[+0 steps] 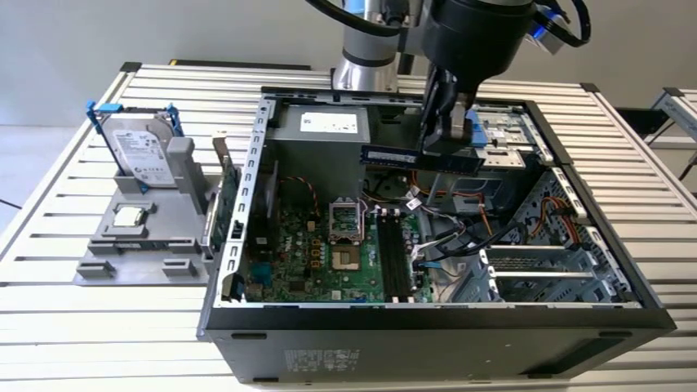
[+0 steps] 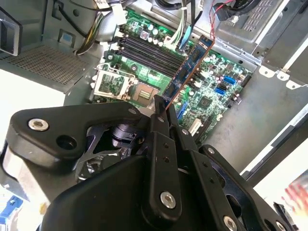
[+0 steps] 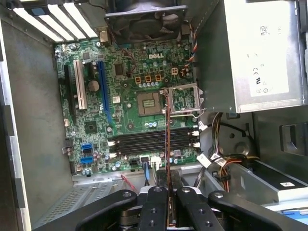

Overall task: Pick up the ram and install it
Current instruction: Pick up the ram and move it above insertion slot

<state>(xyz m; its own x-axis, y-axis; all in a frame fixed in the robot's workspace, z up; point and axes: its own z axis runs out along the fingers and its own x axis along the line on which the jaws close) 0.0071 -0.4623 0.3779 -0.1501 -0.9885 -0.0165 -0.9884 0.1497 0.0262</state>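
Item: the ram [image 1: 409,156], a thin dark board with dark chips and a small label.
Location: I see it in the air over the open computer case [image 1: 436,315], above the motherboard [image 1: 316,253] and touching nothing else.
Tool: the gripper [image 1: 445,137] is pressed together on the ram's two flat faces. It grips near the middle, and most of the ram's length sticks out free.
Orientation: in the first wrist view the ram [image 3: 168,139] shows edge-on. It appears to lie crosswise to the memory slots [image 3: 144,140].
Slots: dark and bare beside the processor socket [image 3: 149,103], so the ram is not yet seated.
Weight: I judge it very light.
Stiffness: rigid but thin, so it would likely snap or flex under a sideways load.
Fragility: I rate the chips and the contact edge as delicate.
Surface: smooth faces, so it could pivot in an off-centre pinch.
Hold: I judge the flat faces near the upper edge best, away from the contacts.
Also present: a hard drive [image 1: 142,149] stands outside the case, well apart.
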